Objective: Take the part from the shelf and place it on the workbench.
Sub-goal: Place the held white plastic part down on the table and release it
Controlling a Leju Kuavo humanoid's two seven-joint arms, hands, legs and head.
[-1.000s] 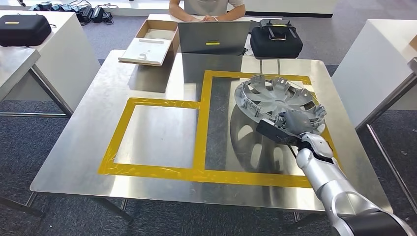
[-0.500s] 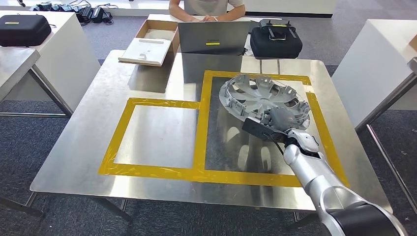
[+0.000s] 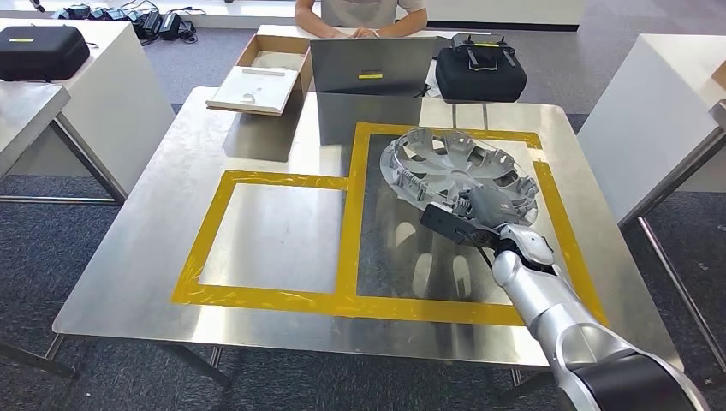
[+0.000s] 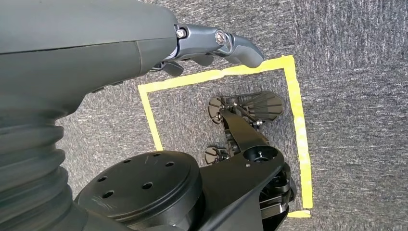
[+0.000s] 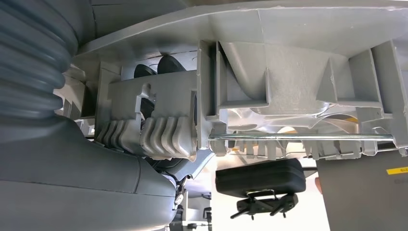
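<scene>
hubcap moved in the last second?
Yes. The hubcap, held at its near rim by the right hand, has shifted left and slightly away, toward the centre strip of the yellow tape and clear of its right strip.

Head view: high on the body, facing forward and down over the steel table (image 3: 257, 120), mid-range. Left wrist view: close behind the left hand (image 4: 211, 43), looking down at carpet floor (image 4: 351, 72). Right wrist view: very close against the hubcap (image 5: 298, 62); shares hubcap (image 3: 458, 167) and black case (image 5: 260, 177) with head view.
</scene>
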